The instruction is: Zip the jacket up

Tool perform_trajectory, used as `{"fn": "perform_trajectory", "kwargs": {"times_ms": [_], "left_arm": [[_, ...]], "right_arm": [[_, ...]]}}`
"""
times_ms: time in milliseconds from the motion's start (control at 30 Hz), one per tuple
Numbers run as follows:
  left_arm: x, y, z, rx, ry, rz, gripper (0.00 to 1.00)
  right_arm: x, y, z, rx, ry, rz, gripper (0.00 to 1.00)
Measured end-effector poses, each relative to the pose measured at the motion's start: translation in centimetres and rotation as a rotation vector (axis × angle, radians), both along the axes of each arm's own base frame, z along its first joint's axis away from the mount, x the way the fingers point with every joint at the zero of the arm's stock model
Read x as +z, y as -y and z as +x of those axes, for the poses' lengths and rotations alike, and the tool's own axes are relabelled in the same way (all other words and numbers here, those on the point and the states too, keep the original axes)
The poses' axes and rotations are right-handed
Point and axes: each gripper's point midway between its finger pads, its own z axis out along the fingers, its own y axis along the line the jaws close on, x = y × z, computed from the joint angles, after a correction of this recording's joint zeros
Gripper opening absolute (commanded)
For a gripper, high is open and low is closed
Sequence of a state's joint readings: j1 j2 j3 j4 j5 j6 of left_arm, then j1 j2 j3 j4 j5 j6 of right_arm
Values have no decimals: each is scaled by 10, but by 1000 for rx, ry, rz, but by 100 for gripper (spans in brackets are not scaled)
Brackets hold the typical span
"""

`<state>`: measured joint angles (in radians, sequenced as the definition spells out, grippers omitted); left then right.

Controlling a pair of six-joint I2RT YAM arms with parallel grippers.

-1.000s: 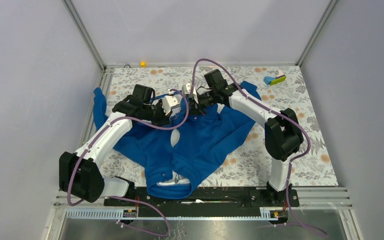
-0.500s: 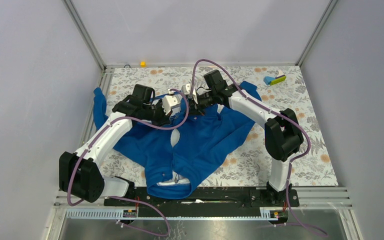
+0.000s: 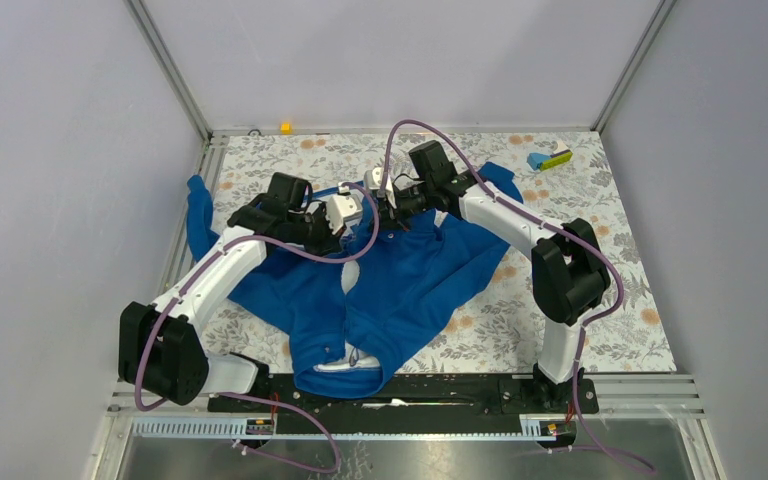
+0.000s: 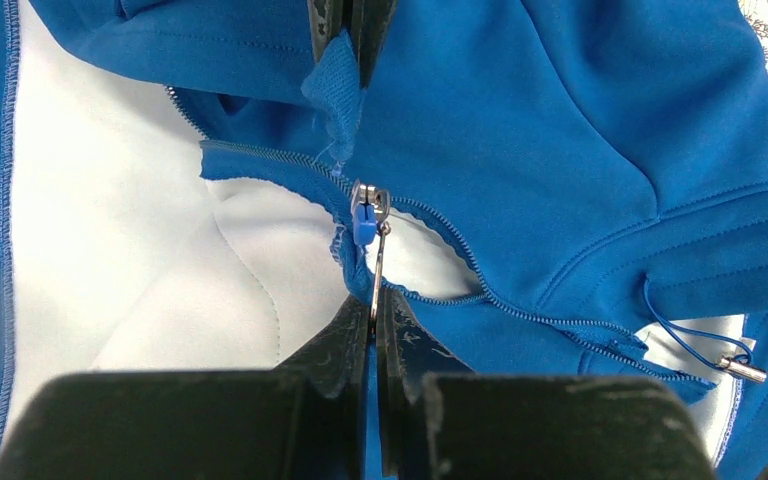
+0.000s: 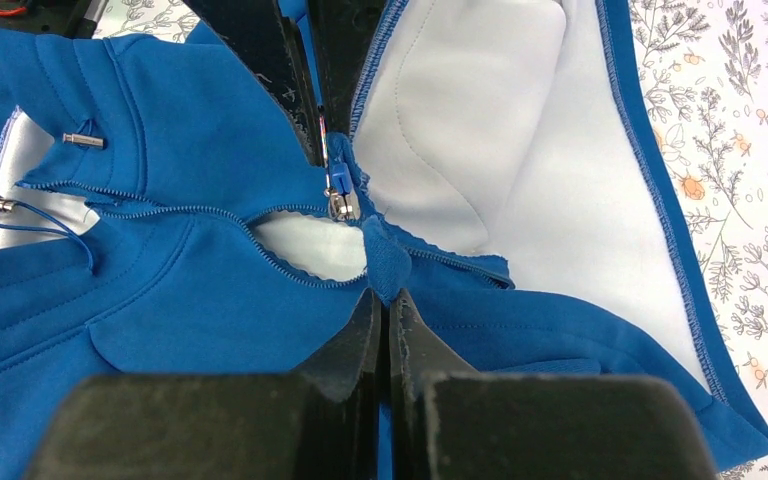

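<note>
Lying spread on the floral-covered table (image 3: 620, 300), the royal-blue jacket (image 3: 415, 275) is seen with its white-lined collar toward the near edge and its front partly gaping, white inner lining exposed. Both arms are reached over its far middle, where the grippers meet nearly tip to tip. The left gripper (image 4: 373, 305) is clamped together on the thin metal zipper pull (image 4: 378, 262), which hangs from the blue slider (image 4: 363, 214). The right gripper (image 5: 387, 300) is pinched tight on a small bunched fold of blue fabric (image 5: 384, 258) just beside the slider, at the end of the zipper track. The zipper teeth (image 4: 540, 313) are parted next to the slider, with a sliver of white lining shown between them. A blue drawcord with a metal tip (image 4: 742, 369) is seen lying on the jacket off to one side. A small blue and yellow-green object (image 3: 550, 158) is seen near the table's far right corner, apart from the jacket; a tiny yellow item (image 3: 285, 127) is at the far edge.
</note>
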<state>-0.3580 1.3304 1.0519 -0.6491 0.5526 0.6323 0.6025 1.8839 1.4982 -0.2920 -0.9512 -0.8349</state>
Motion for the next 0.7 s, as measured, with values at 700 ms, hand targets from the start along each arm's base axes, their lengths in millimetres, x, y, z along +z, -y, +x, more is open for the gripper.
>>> {"fn": "perform_trajectory", "kwargs": {"times_ms": [700], "left_arm": [[-5, -3, 0, 12, 14, 12, 0]], "right_arm": [[-3, -1, -2, 0, 8, -16, 0]]}}
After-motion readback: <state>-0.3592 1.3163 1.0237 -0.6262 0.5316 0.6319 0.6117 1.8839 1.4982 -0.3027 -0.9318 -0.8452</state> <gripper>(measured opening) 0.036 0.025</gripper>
